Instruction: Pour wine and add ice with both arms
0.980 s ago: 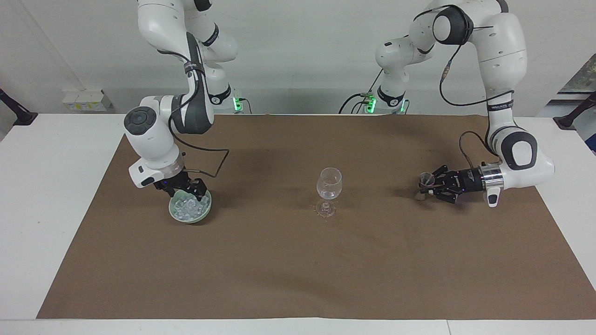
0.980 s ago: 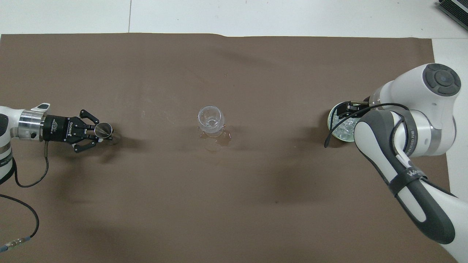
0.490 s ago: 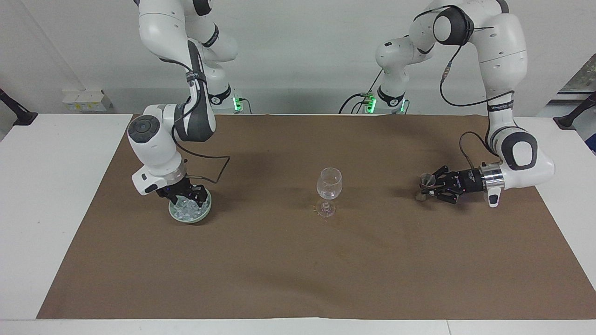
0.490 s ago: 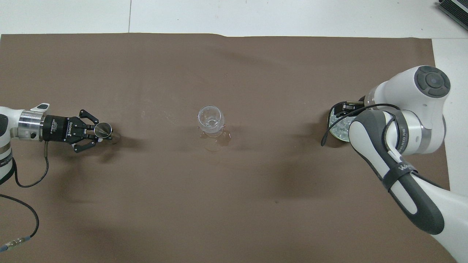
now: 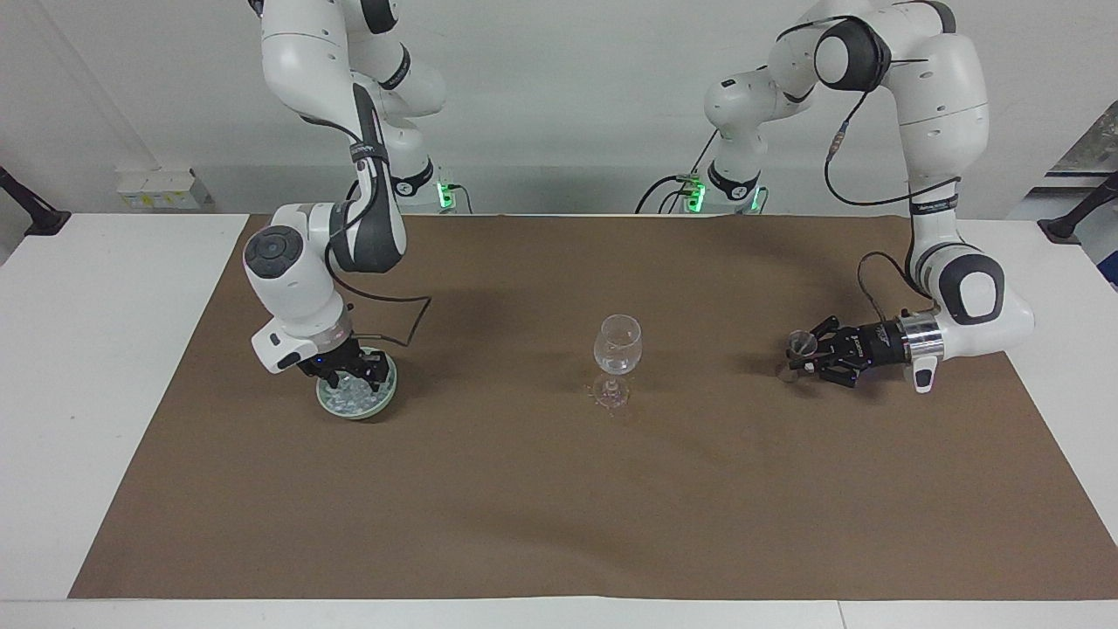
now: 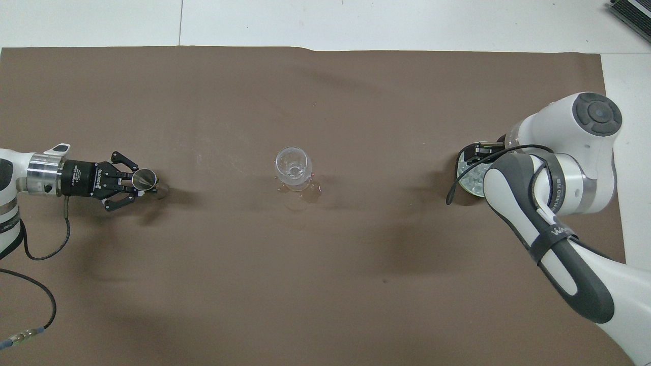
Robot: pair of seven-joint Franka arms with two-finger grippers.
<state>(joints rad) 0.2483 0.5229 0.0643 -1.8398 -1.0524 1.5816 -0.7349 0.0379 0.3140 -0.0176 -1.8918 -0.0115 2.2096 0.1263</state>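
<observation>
Since a second ago, the right arm has swung its wrist more upright over the bowl [image 5: 356, 397] and pushed the right gripper [image 5: 349, 374] lower, down among the ice [image 5: 348, 393]; the bowl itself sits as before on the brown mat [image 5: 559, 489]. The left arm has barely moved and the rest has stayed put.

Taking the wine glass [image 5: 617, 356] as the landmark and reading the facing view from left to right: toward the right arm's end of the table from the glass sits the pale green bowl with the ice heaped in it. The right gripper is down inside it, its fingers partly spread, with tips in among the cubes; whether they have a cube between them I cannot tell. In the overhead view the right arm's wrist covers most of the bowl [image 6: 470, 175].

The glass stands upright in the middle of the mat, with a small wet patch at its foot.

Toward the left arm's end from the glass, the left gripper [image 5: 808, 349] lies level, low over the mat, fingers clamped on a small clear cup [image 5: 799, 342], its mouth facing up.
</observation>
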